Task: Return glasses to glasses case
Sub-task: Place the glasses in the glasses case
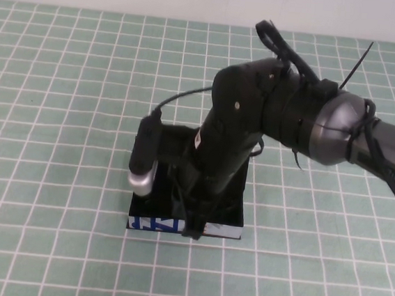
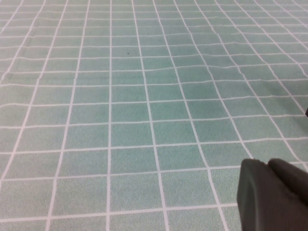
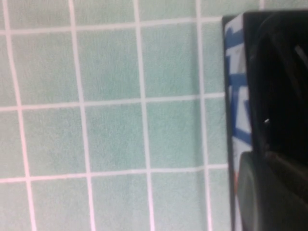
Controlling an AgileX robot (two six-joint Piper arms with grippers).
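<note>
Green grid-patterned bench (image 1: 61,107), pale wall behind. Centered on it, open black glasses case (image 1: 225,221), printed front toward the robot. Right gripper (image 1: 191,228) over the case at its front wall, fingers pressed together, probably to seat the glasses. Glasses themselves hidden in all 3 views. Right wrist view alone shows blue print close up. Left gripper (image 2: 274,197) away from the case over bare bench; fingers shut.

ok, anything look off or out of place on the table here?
Nothing stands out. The glasses case sits square on the checked mat, the right gripper shut at its printed front edge. The glasses can't be seen. The left gripper is over bare mat.
</note>
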